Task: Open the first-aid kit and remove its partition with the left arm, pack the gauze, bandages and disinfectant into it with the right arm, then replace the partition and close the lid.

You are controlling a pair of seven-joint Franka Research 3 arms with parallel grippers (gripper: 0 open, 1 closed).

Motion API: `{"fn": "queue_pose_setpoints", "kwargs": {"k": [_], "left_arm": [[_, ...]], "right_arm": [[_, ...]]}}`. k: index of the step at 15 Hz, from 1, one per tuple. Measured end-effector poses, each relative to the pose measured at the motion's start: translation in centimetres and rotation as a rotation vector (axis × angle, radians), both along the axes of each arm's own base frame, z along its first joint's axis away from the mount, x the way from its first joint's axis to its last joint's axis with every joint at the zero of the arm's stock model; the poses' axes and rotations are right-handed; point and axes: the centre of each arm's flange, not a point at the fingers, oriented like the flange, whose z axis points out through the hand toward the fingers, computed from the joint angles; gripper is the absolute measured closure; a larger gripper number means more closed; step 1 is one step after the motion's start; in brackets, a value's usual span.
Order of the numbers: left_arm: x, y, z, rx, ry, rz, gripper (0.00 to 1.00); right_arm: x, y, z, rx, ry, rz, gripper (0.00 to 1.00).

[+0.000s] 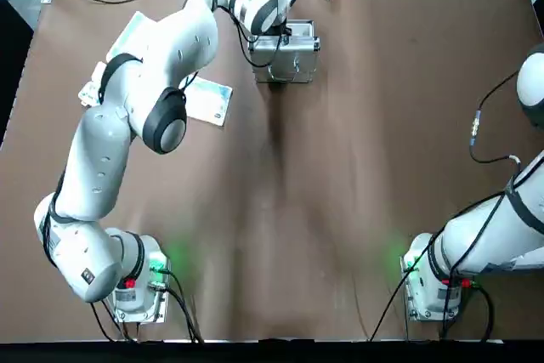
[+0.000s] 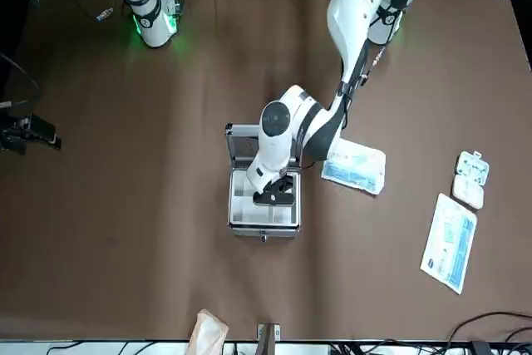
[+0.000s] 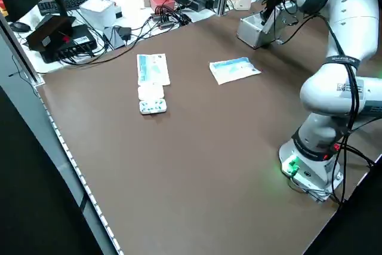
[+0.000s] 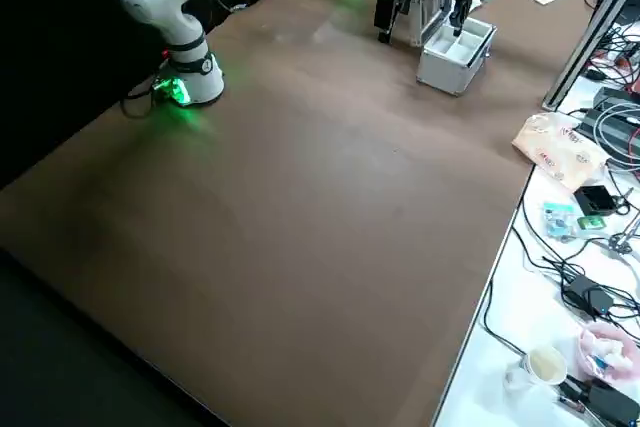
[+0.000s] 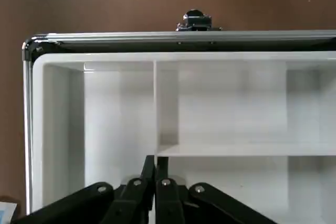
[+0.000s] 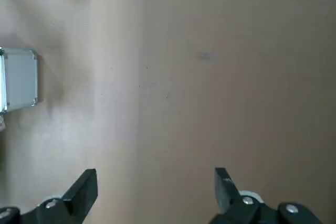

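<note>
The first-aid kit [image 2: 230, 205] stands open at the far middle of the table, its lid [image 2: 253, 131] raised upright on the side facing the arms. The white partition [image 5: 105, 103] lies inside, split into compartments. My left gripper [image 5: 156, 163] reaches down into the case [image 1: 297, 65] and is shut on a thin divider wall of the partition. My right gripper [image 6: 155, 195] hangs open and empty over bare table, far off at my right. Flat blue-white packs [image 2: 353, 168] [image 2: 449, 243] lie to the left of the kit. I cannot make out the disinfectant.
A small white blister box [image 2: 470, 179] sits beside the farther pack. A crumpled beige bag [image 2: 208, 332] lies just past the table's far edge, among cables. Open brown tabletop [image 1: 357, 193] spreads between the kit and the arm bases.
</note>
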Motion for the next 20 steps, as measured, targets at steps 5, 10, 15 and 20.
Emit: {"fn": "queue_pose_setpoints", "kwargs": {"k": [5, 10, 15, 20], "left_arm": [[0.0, 0.0, 0.0, 0.002, -0.001, -0.001, 0.96], [0.0, 0.0, 0.0, 0.002, -0.001, -0.001, 0.96], [0.2, 0.4, 0.1, 0.012, 0.003, 0.005, 0.85], [0.9, 1.3, 0.9, 0.023, -0.004, 0.017, 0.51]], "right_arm": [[0.0, 0.1, 0.0, 0.000, 0.000, 0.001, 0.01], [0.0, 0.1, 0.0, 0.000, 0.000, 0.001, 0.01], [0.0, 0.1, 0.0, 0.000, 0.000, 0.001, 0.01], [0.0, 0.1, 0.0, 0.000, 0.000, 0.001, 0.01]]}}
